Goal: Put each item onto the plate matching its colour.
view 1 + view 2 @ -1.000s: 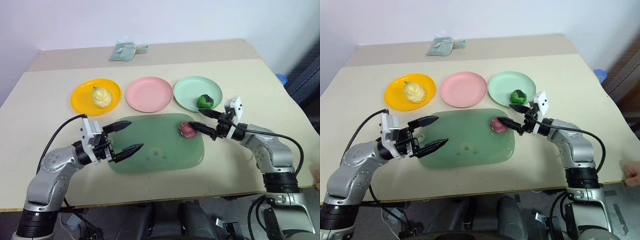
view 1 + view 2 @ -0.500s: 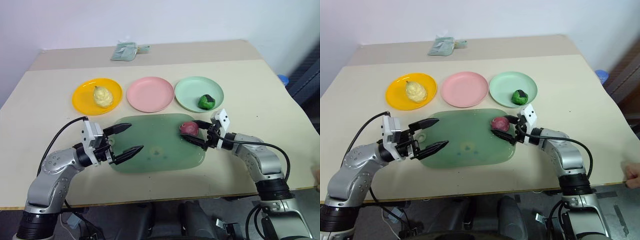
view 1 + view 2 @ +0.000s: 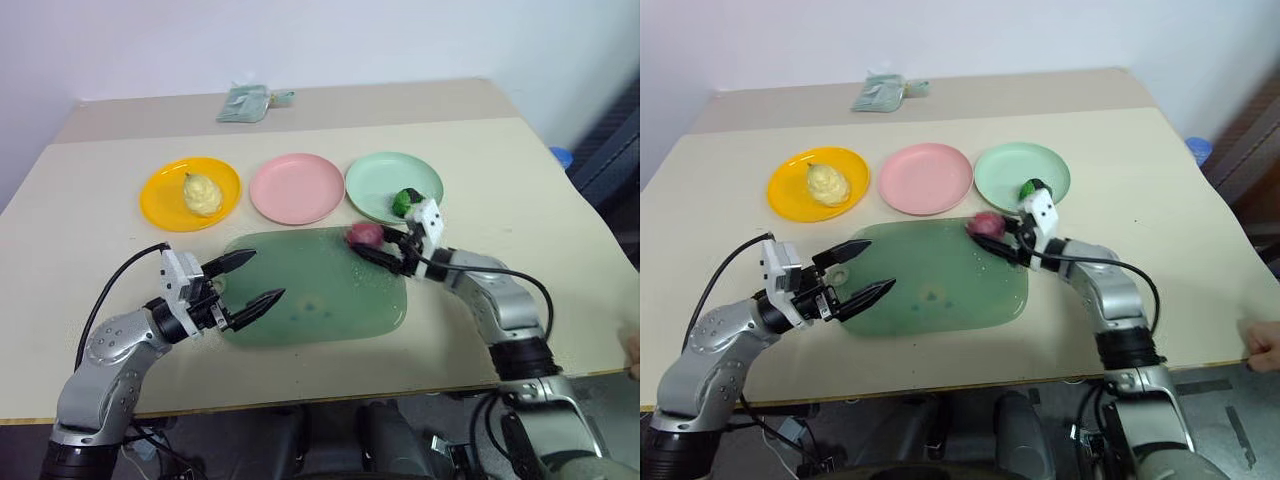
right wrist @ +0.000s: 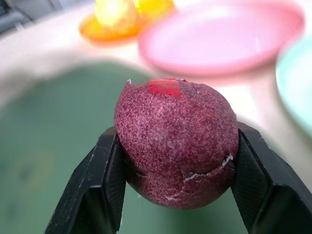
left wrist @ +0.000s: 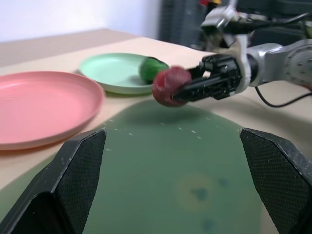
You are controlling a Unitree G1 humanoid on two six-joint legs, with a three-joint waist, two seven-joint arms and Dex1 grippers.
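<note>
My table (image 3: 520,170) is carrying three plates, orange (image 3: 160,205), pink (image 3: 297,188) and mint (image 3: 375,185), a green tray (image 3: 310,290) and a packet (image 3: 245,102).

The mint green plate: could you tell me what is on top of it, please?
A dark green round toy food sits on the mint green plate; the right gripper, holding the maroon item, partly covers it.

The right tool (image 4: 175,190) clamps a maroon ball (image 4: 176,141) between its 2 black fingers (image 4: 100,187), above a green tray (image 4: 44,146). Past it lie a pink plate (image 4: 222,36) and an orange plate (image 4: 105,29) bearing a yellow pear (image 4: 114,13).
</note>
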